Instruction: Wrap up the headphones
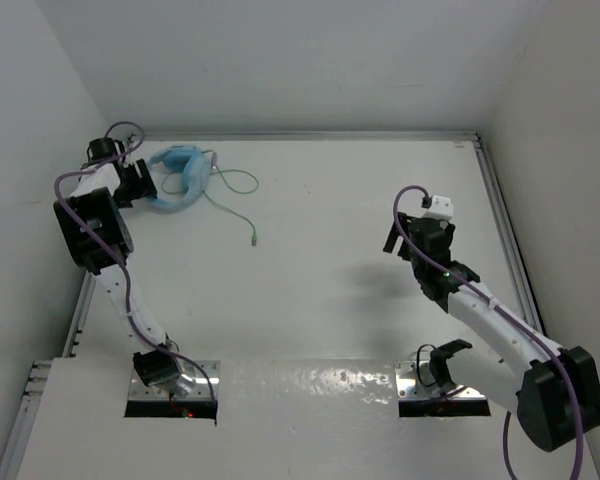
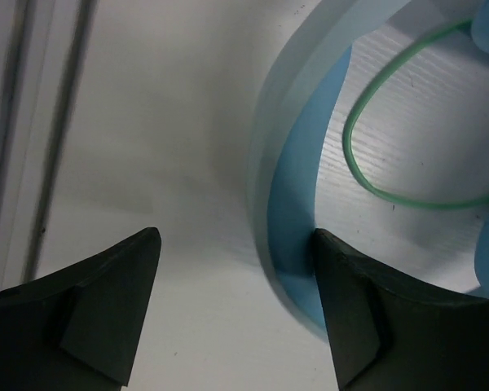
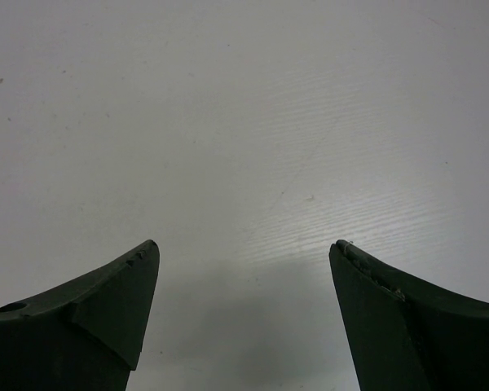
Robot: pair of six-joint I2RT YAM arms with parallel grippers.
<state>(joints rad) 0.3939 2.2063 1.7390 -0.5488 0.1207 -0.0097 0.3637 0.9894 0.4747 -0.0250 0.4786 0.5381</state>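
The light blue headphones [image 1: 183,176] lie at the far left of the table. Their pale green cable [image 1: 232,197] loops out to the right and ends in a small plug [image 1: 255,239]. My left gripper [image 1: 138,183] is open at the headphones' left side. In the left wrist view the curved headband [image 2: 287,175] runs between the fingers, close against the right finger [image 2: 354,301], with a cable loop [image 2: 367,175] beyond it. My right gripper [image 1: 417,238] is open and empty over bare table at the right; its fingers [image 3: 114,305] frame only the table surface.
White walls close in at the back and both sides. A metal rail [image 1: 505,235] runs along the table's right edge and another along the left [image 1: 78,310]. Purple robot cables [image 1: 120,135] loop over the left arm beside the headphones.
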